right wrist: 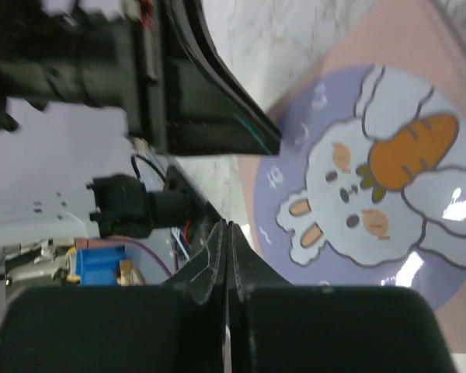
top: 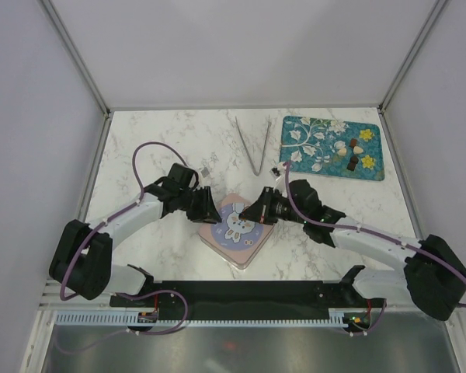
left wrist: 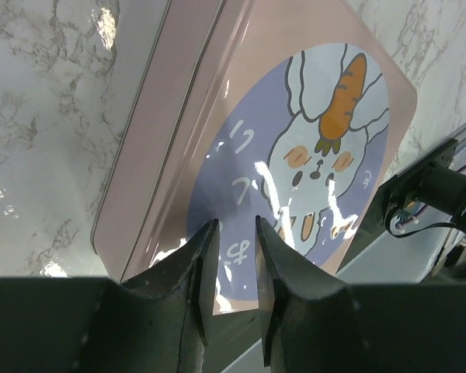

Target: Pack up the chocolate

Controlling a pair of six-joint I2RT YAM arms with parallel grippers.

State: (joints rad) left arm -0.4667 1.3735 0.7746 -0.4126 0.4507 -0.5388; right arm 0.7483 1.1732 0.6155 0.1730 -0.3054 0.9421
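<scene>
The chocolate (top: 351, 154), small dark brown and cream pieces, lies on a teal flowered mat (top: 311, 159) at the back right. A closed pink tin (top: 231, 247) with a bunny-and-carrot lid sits at the table's middle front. My left gripper (top: 214, 214) hovers at the tin's left edge, its jaws a narrow gap apart and empty; in the left wrist view the gripper (left wrist: 237, 224) is over the lid (left wrist: 179, 148). My right gripper (top: 255, 215) is over the tin's middle, shut and empty; in the right wrist view the gripper (right wrist: 226, 225) is beside the lid (right wrist: 396, 39).
Metal tongs (top: 254, 144) lie on the marble table behind the tin, left of the mat. A small dark bit (top: 206, 170) lies left of the tongs. White walls enclose the table.
</scene>
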